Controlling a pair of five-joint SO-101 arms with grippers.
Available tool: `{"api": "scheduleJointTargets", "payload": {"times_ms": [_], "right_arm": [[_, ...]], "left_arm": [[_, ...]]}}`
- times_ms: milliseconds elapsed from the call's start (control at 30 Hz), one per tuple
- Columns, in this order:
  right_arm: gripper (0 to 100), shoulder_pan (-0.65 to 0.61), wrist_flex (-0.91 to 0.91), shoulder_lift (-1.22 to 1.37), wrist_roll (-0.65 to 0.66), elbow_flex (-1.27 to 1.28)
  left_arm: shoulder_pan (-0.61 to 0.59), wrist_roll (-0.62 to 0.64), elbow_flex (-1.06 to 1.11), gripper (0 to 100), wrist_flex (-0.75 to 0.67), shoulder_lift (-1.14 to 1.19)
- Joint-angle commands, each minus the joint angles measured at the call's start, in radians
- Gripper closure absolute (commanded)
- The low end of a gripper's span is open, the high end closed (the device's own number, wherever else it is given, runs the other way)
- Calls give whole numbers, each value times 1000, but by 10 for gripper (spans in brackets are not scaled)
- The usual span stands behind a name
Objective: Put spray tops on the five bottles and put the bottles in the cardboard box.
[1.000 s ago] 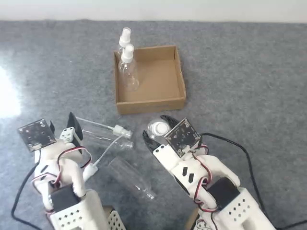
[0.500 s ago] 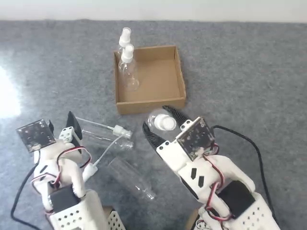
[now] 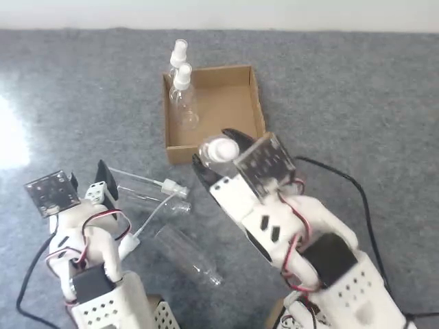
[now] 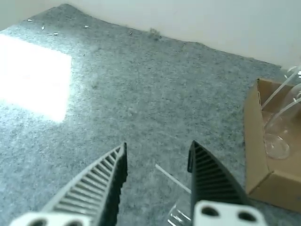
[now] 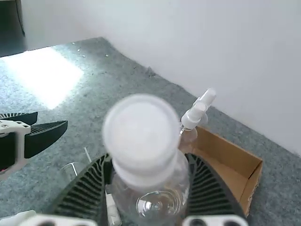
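My right gripper point(image 3: 211, 149) sits at the centre of the overhead frame, jaws clamped on either side of a clear bottle point(image 3: 221, 148) with a white top, held upright. In the picture it overlaps the lower edge of the cardboard box point(image 3: 258, 103), which lies upper centre. In the right wrist view the bottle point(image 5: 141, 141) fills the middle, with the box point(image 5: 228, 153) behind it to the right.

Two capped bottles point(image 3: 184, 96) sit at the box's upper-left corner. One stands inside by the left wall; whether the farther one is inside, I cannot tell.

My left gripper point(image 3: 101, 182) is at lower left, and in its own wrist view the jaws point(image 4: 157, 155) are spread wide with nothing between them. Between the arms, on the grey carpet point(image 3: 357, 89), lie a loose spray top point(image 3: 173, 186) with its tube, and lower down an uncapped bottle point(image 3: 186, 255) on its side
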Motion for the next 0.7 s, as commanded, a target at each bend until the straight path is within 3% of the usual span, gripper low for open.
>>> {"api": "scheduleJointTargets", "payload": {"times_ms": [0, 667], "right_arm": [[982, 5, -7, 97, 6, -121], [982, 5, -105, 639, 5, -466]], "left_arm": [[-3, 9, -7, 801, -31, -11], [-6, 9, -4, 801, -31, -11]]}}
